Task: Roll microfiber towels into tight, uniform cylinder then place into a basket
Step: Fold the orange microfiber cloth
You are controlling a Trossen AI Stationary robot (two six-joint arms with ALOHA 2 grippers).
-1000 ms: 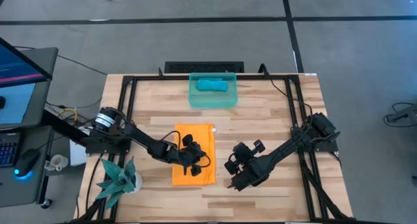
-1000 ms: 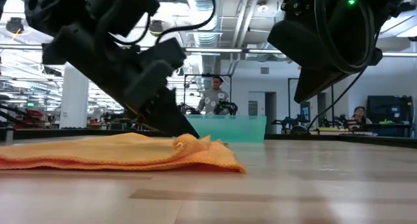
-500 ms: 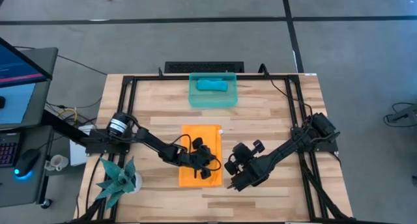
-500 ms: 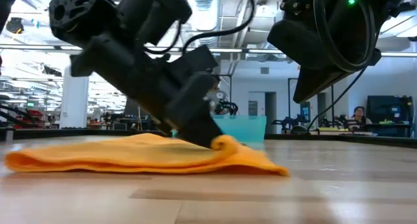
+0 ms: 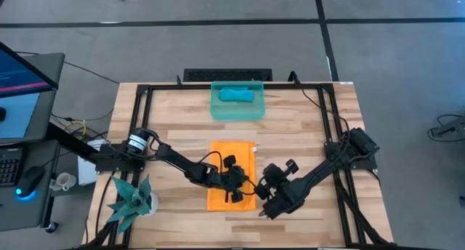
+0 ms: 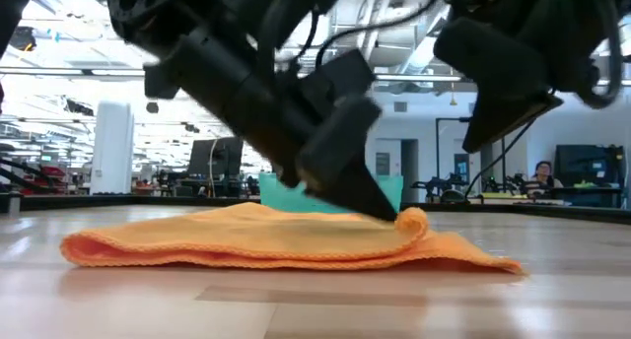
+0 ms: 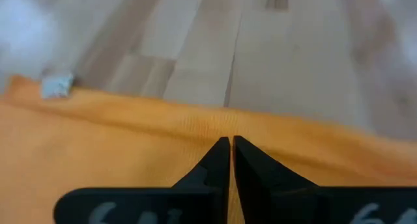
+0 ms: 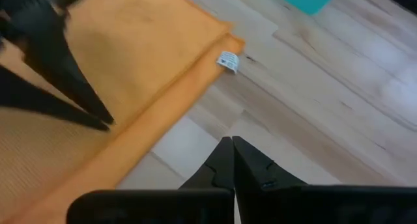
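We are pinching the orange towel [image 6: 286, 242] at its right edge with the left gripper [image 5: 240, 192], fingers pressed together on a small raised fold; it is lying folded at the table's near-middle, looking soft, light and limp, so we judge an edge best to grip. Our right gripper [image 5: 266, 206] is hovering just beside that edge, fingers closed on nothing, and farther back the teal towel [image 5: 237, 95] is already sitting rolled in the basket [image 5: 218, 110].

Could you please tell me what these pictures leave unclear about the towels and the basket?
- Orange towel: in the high view the left gripper covers its near part.
- Teal towel: too small in the high view to judge how tightly it is rolled.
- Basket: low view, mostly hidden behind the left arm.
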